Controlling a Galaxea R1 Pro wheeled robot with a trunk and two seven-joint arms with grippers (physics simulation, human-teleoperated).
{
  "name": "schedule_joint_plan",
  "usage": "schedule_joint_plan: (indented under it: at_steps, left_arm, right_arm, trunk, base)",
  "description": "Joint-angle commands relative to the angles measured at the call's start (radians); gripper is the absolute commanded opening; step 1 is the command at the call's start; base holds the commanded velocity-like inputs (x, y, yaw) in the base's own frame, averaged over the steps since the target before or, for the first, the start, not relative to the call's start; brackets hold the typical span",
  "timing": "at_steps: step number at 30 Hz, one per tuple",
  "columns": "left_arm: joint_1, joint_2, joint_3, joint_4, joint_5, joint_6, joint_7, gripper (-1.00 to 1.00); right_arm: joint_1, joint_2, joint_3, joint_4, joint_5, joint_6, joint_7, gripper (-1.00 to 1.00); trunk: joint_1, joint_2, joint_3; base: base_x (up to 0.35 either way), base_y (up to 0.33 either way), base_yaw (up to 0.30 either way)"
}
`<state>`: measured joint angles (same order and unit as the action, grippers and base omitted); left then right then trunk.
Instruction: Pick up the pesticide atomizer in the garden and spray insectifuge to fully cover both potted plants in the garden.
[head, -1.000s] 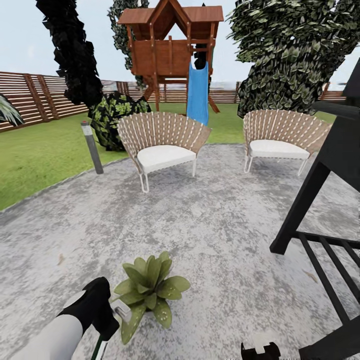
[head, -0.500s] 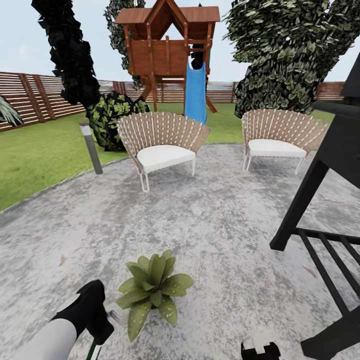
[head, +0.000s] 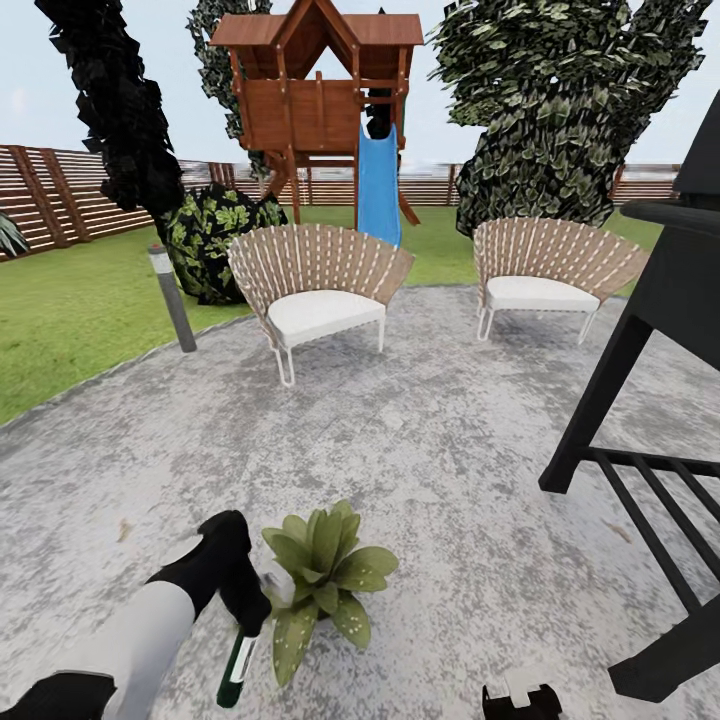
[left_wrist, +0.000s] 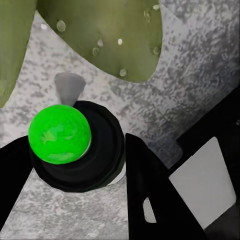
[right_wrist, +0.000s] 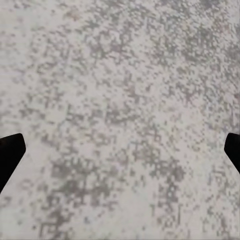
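Fingers of the left gripper (left_wrist: 75, 165) clamp the pesticide atomizer (head: 236, 668) beside a potted plant (head: 322, 575) on the grey patio (head: 430, 450), droplets beading its leaves; the right gripper (right_wrist: 120, 150) hangs wide apart. Spraying looks underway here, with no second plant in view. Wicker chairs (head: 318, 290) and lawn (head: 70, 310) lie beyond.

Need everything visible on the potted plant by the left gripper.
The potted plant is a low rosette of pointed, fleshy green leaves with paler speckled tips, standing upright on the grey stone patio. Its pot is hidden under the leaves. In the left wrist view, droplets sit on the broad leaves. The left gripper is right beside it, holding the atomizer; whether either touches a leaf can't be told.
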<state>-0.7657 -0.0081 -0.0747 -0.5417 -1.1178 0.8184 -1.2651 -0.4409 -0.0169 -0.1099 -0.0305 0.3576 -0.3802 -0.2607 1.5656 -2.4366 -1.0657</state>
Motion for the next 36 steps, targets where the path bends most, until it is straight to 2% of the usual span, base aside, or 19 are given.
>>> schedule_joint_plan:
  at_steps: [1, 5, 8, 10, 11, 12, 15, 19, 25, 36]
  left_arm:
    - [-0.03, 0.0, -0.006, -0.001, -0.01, 0.008, -0.045, -1.0]
    - [-0.07, 0.0, -0.016, -0.001, -0.012, 0.007, -0.07, -1.0]
    - [-0.088, -0.003, -0.095, 0.011, -0.04, 0.008, -0.09, -1.0]
    - [-0.089, -0.004, -0.111, 0.007, -0.046, 0.008, -0.128, -1.0]
    - [-0.09, -0.004, -0.118, 0.002, -0.05, 0.008, -0.18, -1.0]
    - [-0.09, -0.004, -0.121, 0.001, -0.052, 0.008, -0.206, -1.0]
    - [-0.09, -0.004, -0.121, 0.0, -0.052, 0.009, -0.228, -1.0]
    - [-0.079, 0.0, -0.115, 0.0, -0.045, 0.014, -0.233, -1.0]
    - [-0.075, 0.003, -0.113, 0.0, -0.042, 0.018, -0.229, -1.0]
    - [-0.075, 0.004, -0.112, 0.0, -0.045, 0.019, -0.221, -1.0]
  right_arm:
    - [-0.001, 0.0, -0.008, 0.001, 0.011, -0.003, -0.003, 1.0]
    - [-0.001, -0.001, -0.008, 0.001, 0.011, -0.003, -0.003, 1.0]
    - [-0.001, -0.001, -0.008, 0.001, 0.012, -0.003, -0.003, 1.0]
    - [-0.001, -0.002, -0.008, 0.001, 0.012, -0.003, -0.003, 1.0]
    - [-0.001, -0.002, -0.008, 0.001, 0.012, -0.003, -0.003, 1.0]
    - [-0.001, -0.002, -0.008, 0.001, 0.011, -0.003, -0.003, 1.0]
    - [-0.001, -0.002, -0.008, 0.001, 0.011, -0.003, -0.003, 1.0]
    - [-0.001, -0.001, -0.008, 0.001, 0.011, -0.003, -0.004, 1.0]
    - [-0.001, 0.0, -0.008, 0.001, 0.011, -0.003, -0.005, 1.0]
    - [-0.001, 0.0, -0.008, 0.001, 0.011, -0.003, -0.004, 1.0]
  trunk:
    - [0.0, 0.0, -0.001]
    - [0.0, 0.0, -0.001]
    - [0.0, 0.0, -0.001]
    - [0.0, 0.0, -0.001]
    - [0.0, 0.0, -0.001]
    - [0.0, 0.0, -0.001]
    - [0.0, 0.0, -0.001]
    - [0.0, 0.0, -0.001]
    - [0.0, 0.0, 0.002]
    - [0.0, 0.0, 0.008]
  base:
    - [0.0, 0.001, 0.0]
    - [0.0, 0.0, 0.0]
    - [0.0, 0.0, 0.0]
    - [0.0, 0.0, 0.0]
    - [0.0, 0.0, 0.0]
    - [0.0, 0.0, 0.0]
    - [0.0, 0.0, 0.0]
    - [0.0, 0.0, -0.033]
    - [-0.037, 0.02, -0.219]
    - [-0.044, 0.295, -0.247]
